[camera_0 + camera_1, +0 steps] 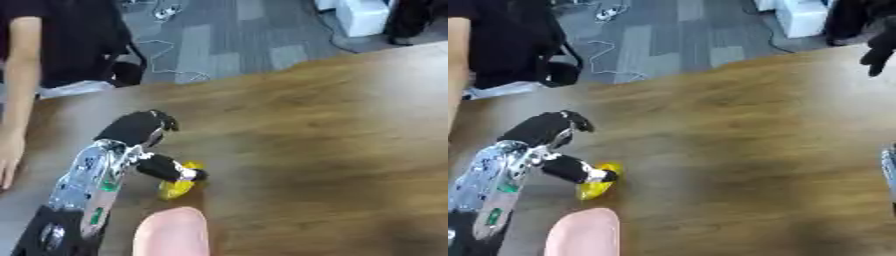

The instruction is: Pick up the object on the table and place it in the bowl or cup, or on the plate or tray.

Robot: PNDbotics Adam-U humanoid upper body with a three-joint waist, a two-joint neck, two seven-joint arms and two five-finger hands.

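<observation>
A small yellow object (pixel 178 186) lies on the brown wooden table (pixel 332 150), left of centre and near the front. My left hand (pixel 131 129) reaches in from the lower left. Its thumb (pixel 168 169) stretches right and its tip hovers over the yellow object. The fingers (pixel 164 122) are curled in at the far end of the hand, well away from the object. A rounded pink thing (pixel 171 232) sits just in front of the yellow object, cut off by the lower edge. My right hand (pixel 877 49) hangs dark at the upper right corner, above the table's far edge.
The table's far edge (pixel 262 75) runs askew from left to upper right, with grey floor tiles and cables beyond. A silver-blue part (pixel 888 172) shows at the right border. Bare wood spreads over the middle and right.
</observation>
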